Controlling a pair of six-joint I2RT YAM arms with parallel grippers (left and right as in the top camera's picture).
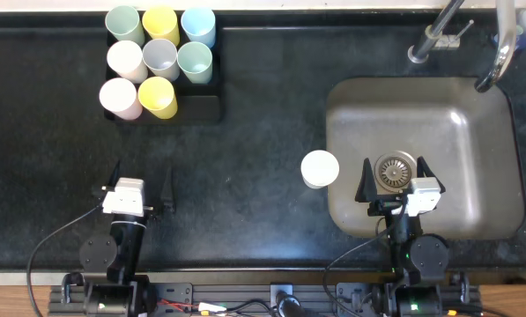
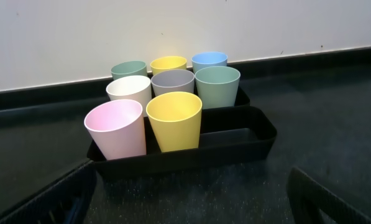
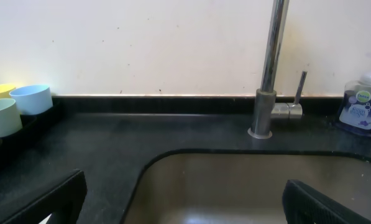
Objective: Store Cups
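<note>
Left claw point(image 1: 143, 183) well clear of tray point(image 1: 201, 107)

Cups point(image 2: 174, 121): smooth plastic by the look, satin rather than glossy, rims catching a soft light.
Tray point(image 2: 260, 134): black plastic, matt, with a dull sheen along its rim.
Lone cup point(image 1: 319, 168): smooth, white, matt.
Worktop point(image 1: 263, 106): dark, finely speckled and stone-like, low in gloss.
Sink point(image 1: 474, 114): brushed metal with a dull grey sheen.
Tap point(image 3: 271, 62): polished metal, bright and reflective.
Wall point(image 3: 141, 43): flat matt white, lightly specked.
Soap bottle point(image 3: 361, 109): clear, glossy plastic.
</note>
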